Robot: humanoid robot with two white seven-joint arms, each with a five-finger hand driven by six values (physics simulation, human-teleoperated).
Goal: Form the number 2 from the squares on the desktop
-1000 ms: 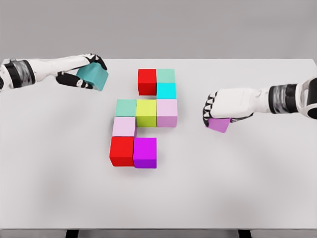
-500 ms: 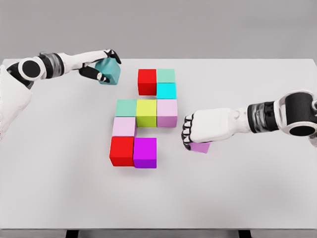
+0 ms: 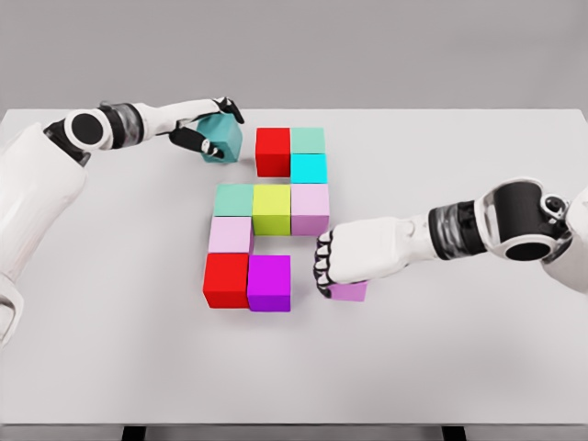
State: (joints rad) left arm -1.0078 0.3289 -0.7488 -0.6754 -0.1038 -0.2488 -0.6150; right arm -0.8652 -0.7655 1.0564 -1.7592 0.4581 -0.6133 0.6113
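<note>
**Both hands carrying blocks, "2" part-built**

You've got the left hand [image 3: 209, 129] at the far side of the surface [image 3: 110, 349], fingers curled round a teal block [image 3: 223, 136]; most of the block shows, its near-left corner is behind the fingers. It sits just left of the top red block [image 3: 273, 151], w/ a small gap between.

Your right hand [image 3: 354, 253] is closed over a lilac block [image 3: 348, 291]. Only the block's lower edge shows under the palm, so you can't tell if it's touching the surface. It's right of the magenta block [image 3: 269, 282], apart from it.

Placed so far: top row red + mint [image 3: 308, 140], cyan [image 3: 309, 167] under mint; mid row green [image 3: 234, 199], yellow [image 3: 272, 209], pink [image 3: 310, 209]; pale pink [image 3: 230, 235] below green; bottom row red [image 3: 226, 279] + magenta.

Right upper arm and left shoulder are cut off at the frame edges.
</note>
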